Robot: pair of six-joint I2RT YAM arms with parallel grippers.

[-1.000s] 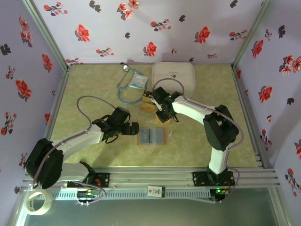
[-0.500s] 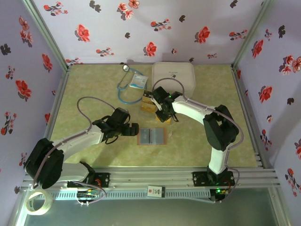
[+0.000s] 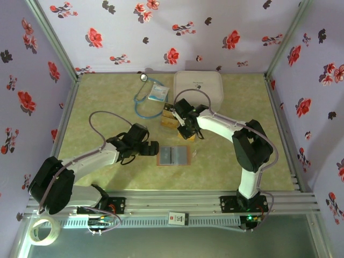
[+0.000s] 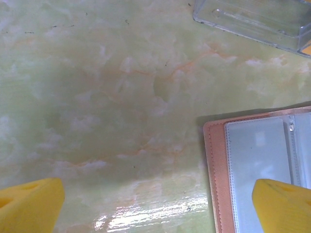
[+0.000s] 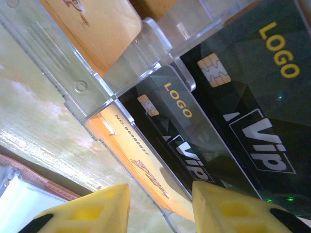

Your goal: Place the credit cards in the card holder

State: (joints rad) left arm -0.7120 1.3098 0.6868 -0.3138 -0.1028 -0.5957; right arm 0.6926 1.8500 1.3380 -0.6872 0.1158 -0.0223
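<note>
The pinkish-brown card holder [image 3: 173, 156] lies open and flat mid-table, its greyish clear pockets up. In the left wrist view its left page [image 4: 252, 160] is at lower right. My left gripper [image 3: 154, 148] hovers at its left edge, open [image 4: 155, 208], with bare table between the fingers. The credit cards [image 3: 169, 115] sit in a clear plastic tray [image 5: 73, 73]: black cards [image 5: 243, 97] marked LOGO and VIP, and a gold-yellow card [image 5: 141, 165]. My right gripper [image 5: 160, 211] is open low over the tray's near corner, with the gold card's end between its fingertips.
A large white rounded case [image 3: 198, 87] stands behind the cards. A blue stethoscope [image 3: 141, 102] and a white-blue packet [image 3: 158, 92] lie back left. The holder's corner [image 5: 14, 191] is close to the tray. A tape roll [image 3: 40, 231] rests off the table's front left.
Almost nothing differs. The right wrist has edged slightly toward the card tray, and the left arm holds its place beside the holder.
</note>
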